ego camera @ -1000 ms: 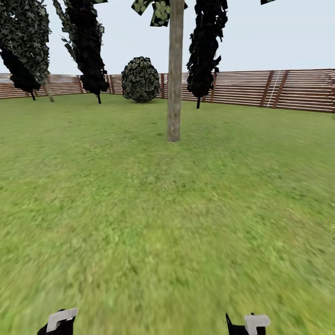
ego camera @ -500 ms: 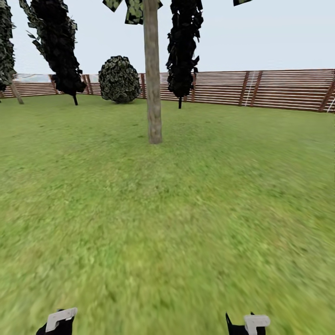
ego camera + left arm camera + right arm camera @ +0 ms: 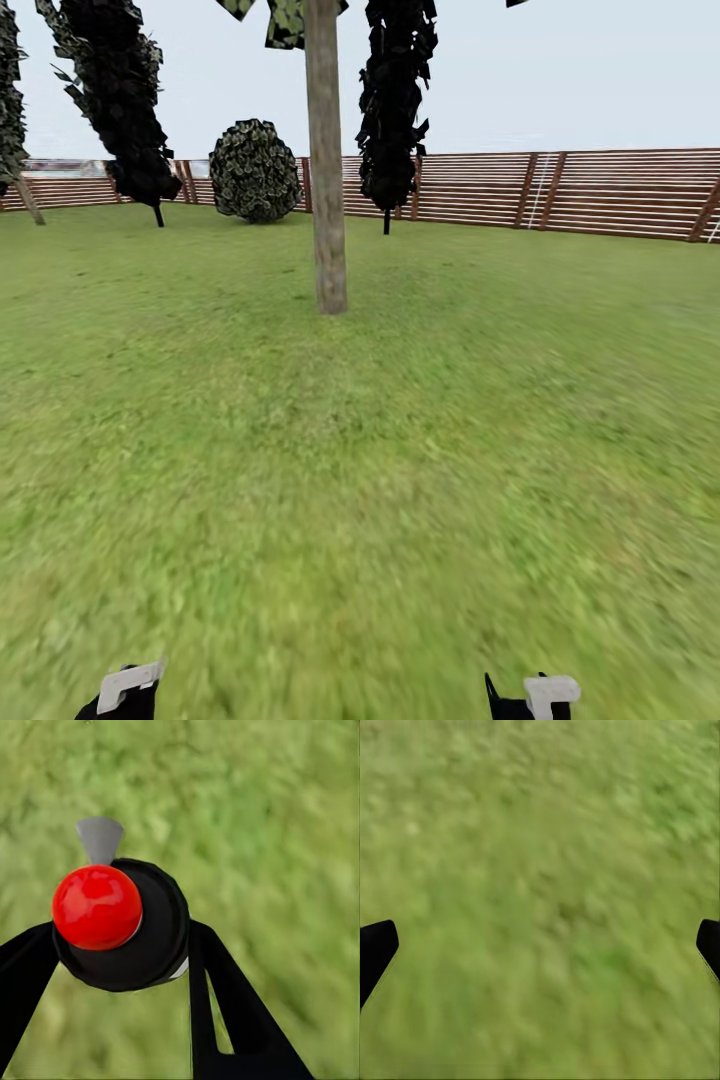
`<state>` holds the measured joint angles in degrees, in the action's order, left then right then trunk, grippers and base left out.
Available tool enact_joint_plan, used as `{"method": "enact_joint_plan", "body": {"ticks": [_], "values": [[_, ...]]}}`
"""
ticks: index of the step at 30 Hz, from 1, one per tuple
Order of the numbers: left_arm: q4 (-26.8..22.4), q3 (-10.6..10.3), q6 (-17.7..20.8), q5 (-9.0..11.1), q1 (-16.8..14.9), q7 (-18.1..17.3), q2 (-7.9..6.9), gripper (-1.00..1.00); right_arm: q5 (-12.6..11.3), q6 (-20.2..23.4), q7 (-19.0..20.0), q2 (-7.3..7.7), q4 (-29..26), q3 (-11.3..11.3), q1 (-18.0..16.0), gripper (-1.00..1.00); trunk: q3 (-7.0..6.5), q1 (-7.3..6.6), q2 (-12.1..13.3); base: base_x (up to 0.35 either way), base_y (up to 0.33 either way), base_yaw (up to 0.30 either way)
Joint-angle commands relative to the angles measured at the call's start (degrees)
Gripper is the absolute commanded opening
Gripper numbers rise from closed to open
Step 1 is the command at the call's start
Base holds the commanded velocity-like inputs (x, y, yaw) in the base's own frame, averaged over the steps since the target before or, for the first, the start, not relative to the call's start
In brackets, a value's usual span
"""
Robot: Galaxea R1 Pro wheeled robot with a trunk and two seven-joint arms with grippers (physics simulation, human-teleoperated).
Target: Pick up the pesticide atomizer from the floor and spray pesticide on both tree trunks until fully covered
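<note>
Lawn [image 3: 400,480] is stretching wide to a slatted fence [image 3: 600,195], with one thick bare trunk [image 3: 326,180] standing ahead, well apart from the robot and left of centre. Left gripper [image 3: 112,945] is clamping the atomizer [image 3: 124,922], red cap [image 3: 97,907] and grey nozzle [image 3: 99,838] pointing at grass; right gripper [image 3: 540,945] is hanging spread and empty. Closing on the trunk squarely, then raising the nozzle toward it before spraying, looks the sound way.

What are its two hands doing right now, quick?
Left gripper: shut on the pesticide atomizer, the one with the red top.
Right gripper: open, empty, above the grass.
</note>
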<state>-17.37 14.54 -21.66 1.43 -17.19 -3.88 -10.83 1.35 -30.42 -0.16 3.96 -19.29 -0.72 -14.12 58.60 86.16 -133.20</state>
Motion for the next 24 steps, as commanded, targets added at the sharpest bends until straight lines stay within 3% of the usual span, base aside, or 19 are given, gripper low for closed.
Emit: {"method": "enact_joint_plan", "body": {"ticks": [1,24], "values": [[0.06,0.31,-0.15,0.16,-0.04,-0.41,0.02,-1.0,0.14,-0.17,-0.02,0.0,0.04,-0.07,-0.03,1.0,0.05,0.02,-0.02,0.336,0.0,0.0],[0.06,0.31,-0.23,0.2,-0.04,-0.38,0.02,-1.0,0.29,-0.17,0.1,0.08,0.04,-0.07,-0.03,1.0,0.05,0.02,-0.02,0.336,0.0,0.02]]}}
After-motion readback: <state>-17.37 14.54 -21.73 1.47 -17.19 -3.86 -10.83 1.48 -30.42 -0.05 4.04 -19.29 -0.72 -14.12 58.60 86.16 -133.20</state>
